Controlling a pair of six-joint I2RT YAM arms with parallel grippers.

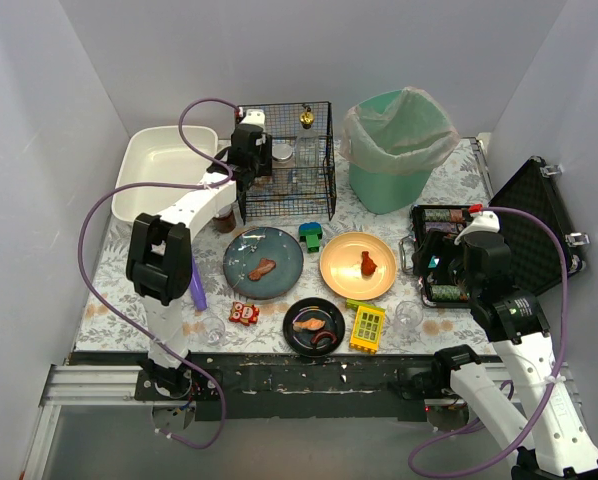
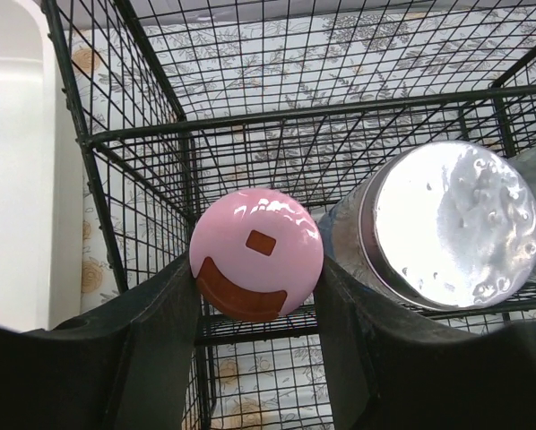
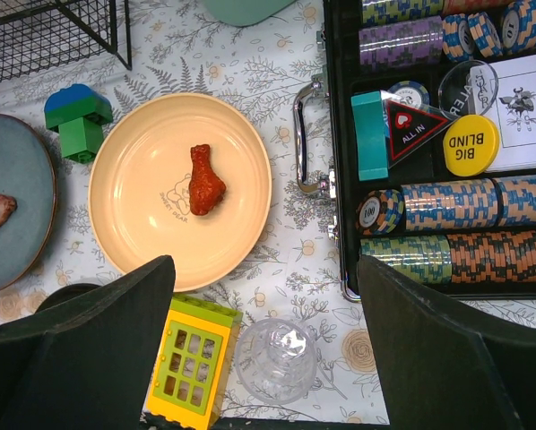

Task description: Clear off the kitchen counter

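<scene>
Kitchen counter (image 1: 439,322): leaf-print cloth runs across the top view ahead of both arm bases and is cluttered. Left fingers (image 2: 151,349) are at the left side of the wire cage (image 1: 289,150), at the back. Only the left wrist view shows them part closed against both sides of a pink cap (image 2: 255,253) with brown marks, apparently gripping it; a foil-topped jar (image 2: 447,224) stands just beside. Right fingers (image 3: 447,358) are spread wide and hold nothing, above the counter between a yellow plate (image 3: 142,224) carrying a drumstick (image 3: 205,179) and the open chip case (image 1: 539,215). Legible only in the right wrist view: "ALL IN" on a red triangle (image 3: 416,121), "BIG BLIND" on a yellow disc (image 3: 471,145).
</scene>
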